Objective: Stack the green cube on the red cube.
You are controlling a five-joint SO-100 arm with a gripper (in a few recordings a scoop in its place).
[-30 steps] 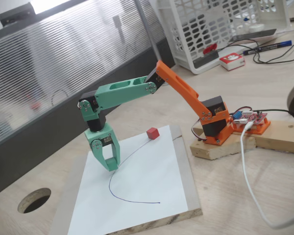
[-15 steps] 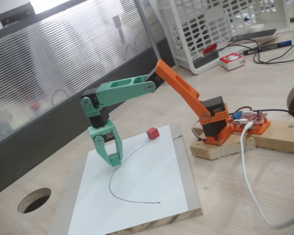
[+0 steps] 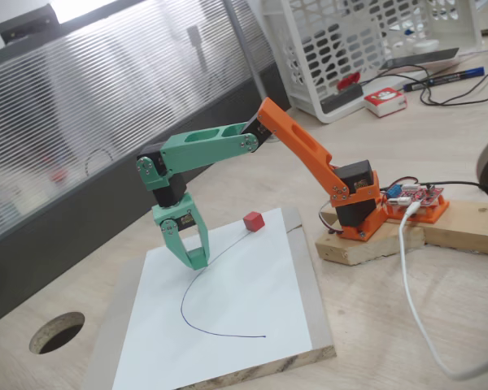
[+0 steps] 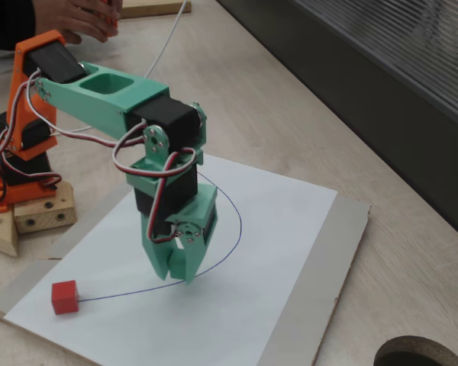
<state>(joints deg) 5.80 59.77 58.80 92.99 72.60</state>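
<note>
The red cube (image 3: 254, 221) sits on the white paper (image 3: 228, 309) near its far edge; in the other fixed view the red cube (image 4: 64, 296) lies at the sheet's near left corner. My green gripper (image 3: 196, 260) hangs tips-down just above the paper, left of the red cube and apart from it. Its fingers (image 4: 164, 263) close at the tips around a small teal-green block, the green cube (image 4: 188, 259), which blends in with the gripper's own colour. A curved pen line runs under the gripper (image 4: 179, 273).
The paper lies on a wooden board (image 3: 309, 268). My orange base (image 3: 358, 211) stands on wood blocks to the right, with a white cable (image 3: 407, 276). A round table hole (image 3: 57, 331) is front left. A white basket (image 3: 366, 41) and a red-and-white box (image 3: 385, 101) are behind. A person's hand (image 4: 84, 19) rests beyond the base.
The gripper has moved right across the paper toward the red cube, staying closed on the green cube. The red cube has not moved.
</note>
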